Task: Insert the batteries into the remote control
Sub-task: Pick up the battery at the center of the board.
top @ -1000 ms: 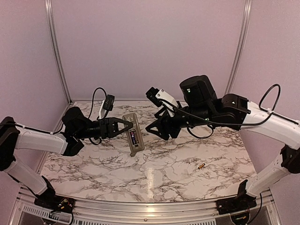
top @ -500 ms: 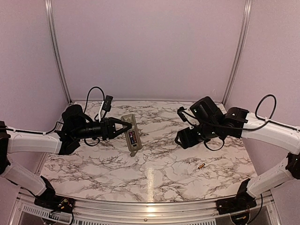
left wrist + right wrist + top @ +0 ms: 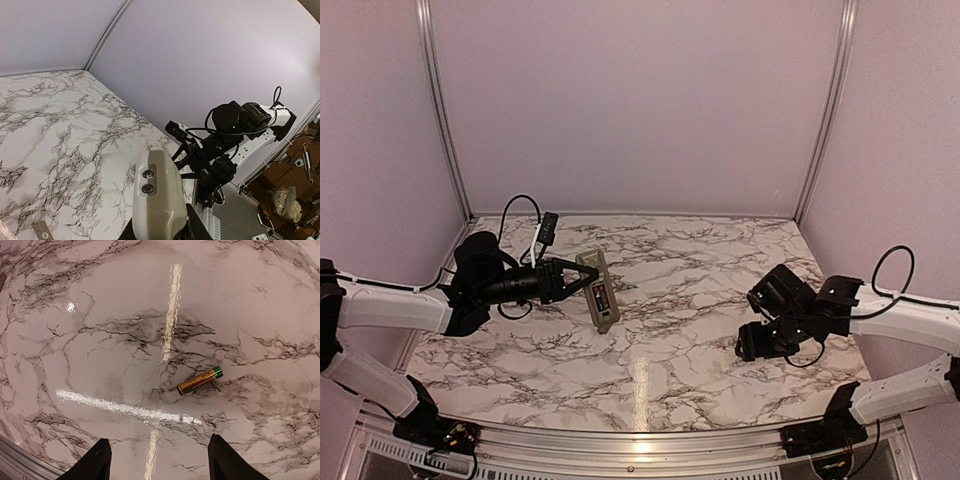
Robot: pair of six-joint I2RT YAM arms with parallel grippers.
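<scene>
My left gripper [image 3: 582,284] is shut on the remote control [image 3: 598,292] and holds it tilted above the left-middle of the marble table, greyish back up, with a dark recess in that back. In the left wrist view the remote's rounded end [image 3: 157,197] fills the bottom centre, between dark fingers [image 3: 192,231]. A gold battery with a green end [image 3: 200,381] lies flat on the table. My right gripper [image 3: 162,462] hovers just short of it, jaws wide open and empty. In the top view the right gripper [image 3: 760,342] covers that battery. Another battery is in view in the remote's recess.
A small flat grey-brown piece [image 3: 42,231] lies on the table below the remote. The metal front rail [image 3: 620,440] bounds the table. Lilac walls and aluminium posts [image 3: 440,110] close the back and sides.
My right arm has swung away from the remote, to the right and down, over the gold battery. The left gripper kept its hold and shifted the remote only slightly.
</scene>
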